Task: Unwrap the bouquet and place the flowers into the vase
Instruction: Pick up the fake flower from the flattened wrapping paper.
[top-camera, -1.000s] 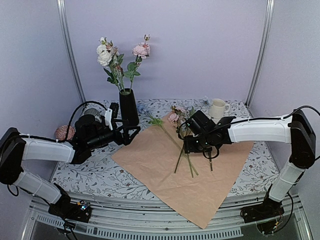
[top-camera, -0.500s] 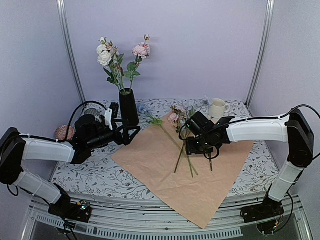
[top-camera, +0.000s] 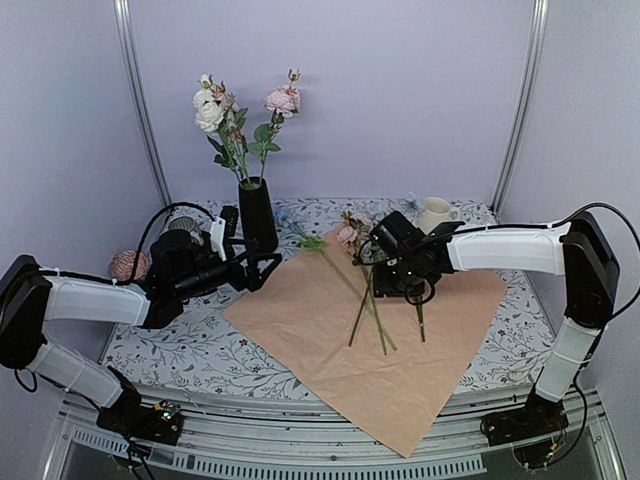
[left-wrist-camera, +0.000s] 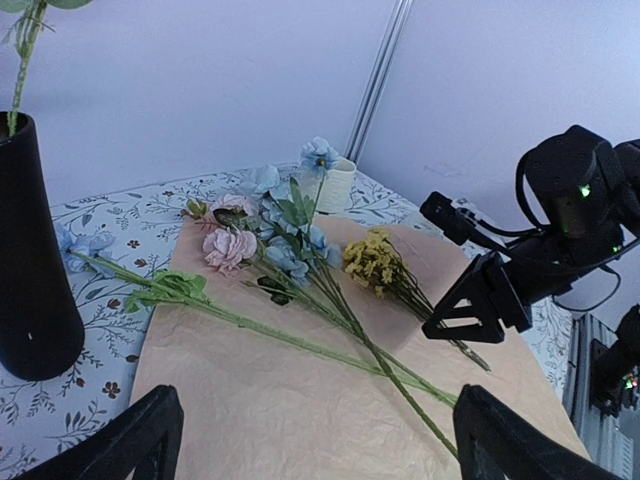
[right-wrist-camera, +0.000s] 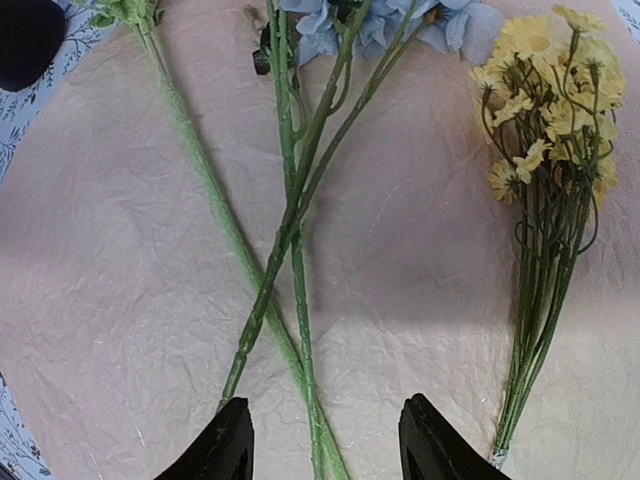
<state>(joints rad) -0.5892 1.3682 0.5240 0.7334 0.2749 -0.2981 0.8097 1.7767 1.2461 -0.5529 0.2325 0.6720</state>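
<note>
The bouquet is undone: its paper (top-camera: 372, 345) lies flat, tan side up. On it lie loose flowers: pink (left-wrist-camera: 228, 247), blue (left-wrist-camera: 290, 250) and a yellow cluster (right-wrist-camera: 545, 80), their green stems (right-wrist-camera: 290, 230) crossing. My right gripper (right-wrist-camera: 325, 450) hangs open just above the paper, with two crossed stems between its fingers and nothing gripped; in the top view it (top-camera: 398, 288) is at mid-paper. The black vase (top-camera: 257, 213) stands at the back left holding white and pink flowers (top-camera: 282, 100). My left gripper (top-camera: 262, 268) is open and empty near the vase's foot.
A cream mug (top-camera: 434, 215) stands at the back right, off the paper. A pink knobbly ball (top-camera: 128, 264) sits at the far left by the left arm. Flower-print cloth (top-camera: 200, 345) covers the table. Metal posts (top-camera: 140, 100) rise at the back corners.
My right gripper has shifted a little away from the table's near edge, toward the blooms, staying over the stems. The left arm has not moved.
</note>
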